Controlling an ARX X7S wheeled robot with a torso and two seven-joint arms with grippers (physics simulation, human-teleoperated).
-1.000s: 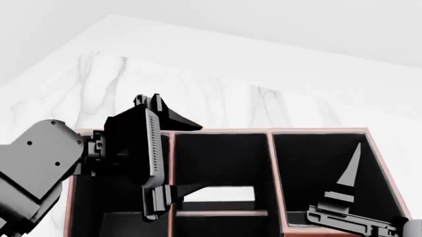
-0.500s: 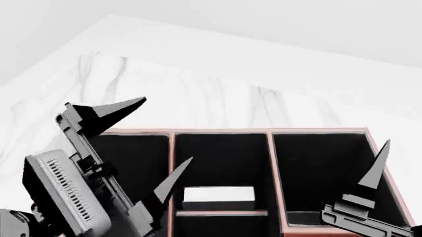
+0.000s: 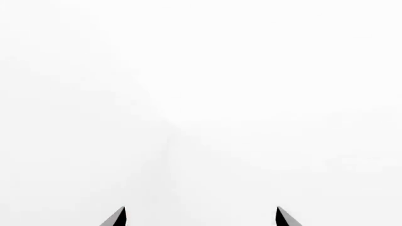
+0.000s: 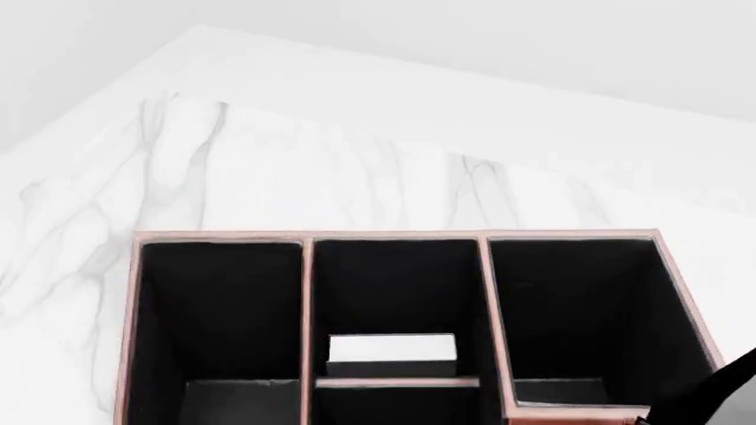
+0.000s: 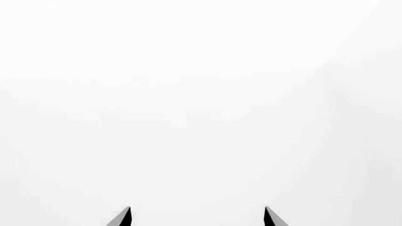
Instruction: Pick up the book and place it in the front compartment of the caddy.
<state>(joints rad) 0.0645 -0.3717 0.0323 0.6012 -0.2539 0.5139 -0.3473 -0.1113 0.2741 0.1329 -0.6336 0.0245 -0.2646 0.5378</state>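
Note:
The reddish-brown caddy [image 4: 396,235] fills the lower half of the head view, its three black-lined columns open to me. The book [image 4: 390,350] stands in the middle column's larger cell, the back compartment [image 4: 396,288]. Its white page edges face up, right behind the low cross divider [image 4: 396,382]. My left gripper [image 3: 201,217] shows only in the left wrist view, fingertips wide apart and empty, facing plain white. My right gripper [image 5: 196,217] is likewise open and empty. A grey part of the right arm [image 4: 730,394] shows at the head view's lower right corner.
The caddy stands on a white marble tabletop [image 4: 296,168] whose far edge [image 4: 354,66] runs diagonally across the top of the head view. The left column [image 4: 219,301] and the right column [image 4: 573,301] of the caddy hold nothing that I can see.
My left arm has pulled back down and left out of the head view. My right gripper has sunk to the lower right corner. The book stays in the middle column.

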